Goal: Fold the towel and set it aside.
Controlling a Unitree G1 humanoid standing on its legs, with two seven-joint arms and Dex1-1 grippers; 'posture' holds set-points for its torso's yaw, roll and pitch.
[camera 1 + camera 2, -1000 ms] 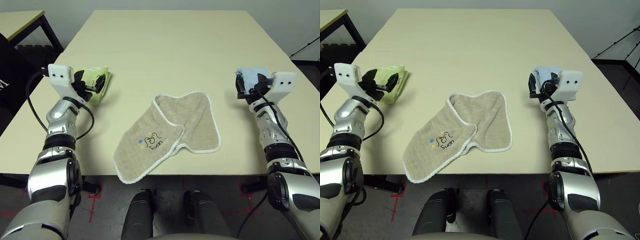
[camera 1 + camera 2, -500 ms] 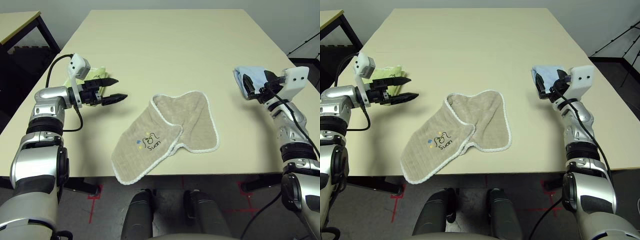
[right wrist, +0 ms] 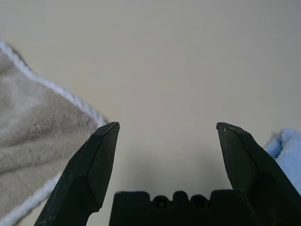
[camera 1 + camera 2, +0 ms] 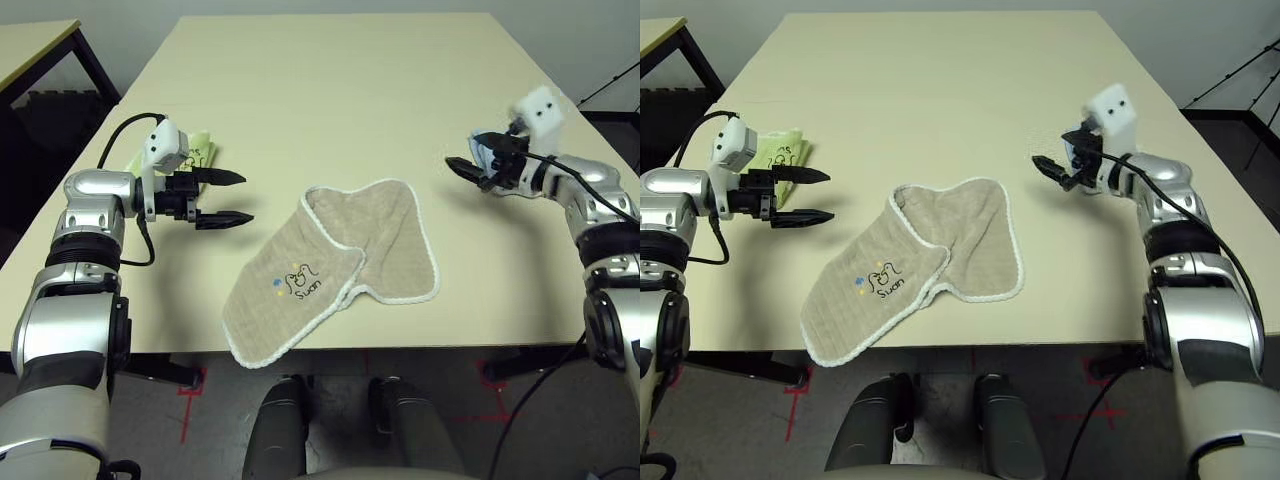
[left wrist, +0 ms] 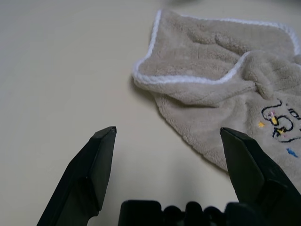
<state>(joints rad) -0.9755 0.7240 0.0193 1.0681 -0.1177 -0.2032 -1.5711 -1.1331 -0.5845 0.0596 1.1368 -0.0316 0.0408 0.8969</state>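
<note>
The beige towel (image 4: 340, 262) lies crumpled and partly doubled over near the table's front edge, its white edging and "Swan" mark (image 4: 300, 285) facing up. My left gripper (image 4: 245, 198) hovers open to the towel's left, pointing at it, with nothing between its fingers. In the left wrist view the towel's (image 5: 225, 89) upper left corner lies just ahead of the left gripper (image 5: 168, 131). My right gripper (image 4: 462, 160) is open to the right of the towel's far corner, pointing at it. The right wrist view shows the towel's white edge (image 3: 37, 122) beside the right gripper (image 3: 167, 125).
A folded yellow-green towel (image 4: 197, 152) lies behind my left gripper at the table's left. A folded light blue towel (image 3: 287, 146) sits by my right gripper at the table's right. The tan table (image 4: 330, 90) stretches bare behind the towel.
Both arms have swung inward from the side towels. Each gripper now points at the beige towel, the right one having turned most in the last half second. The towel has not moved.
</note>
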